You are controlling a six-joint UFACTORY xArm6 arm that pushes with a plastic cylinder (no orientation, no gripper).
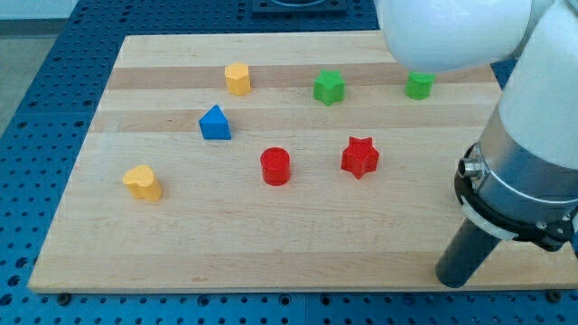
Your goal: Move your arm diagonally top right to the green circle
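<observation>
My tip (450,278), holding nothing, sits well below the green circle (419,86); I'd slide up, passing right of it.

green block (419,86) partly hidden under the white arm (452,32), shape unclear, arm cut off at view's top and right

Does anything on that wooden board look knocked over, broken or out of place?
Nothing stands out. All the blocks sit flat and apart on the board; the green circle is partly hidden behind the arm, and my tip rests near the board's bottom right edge, touching no block.
</observation>
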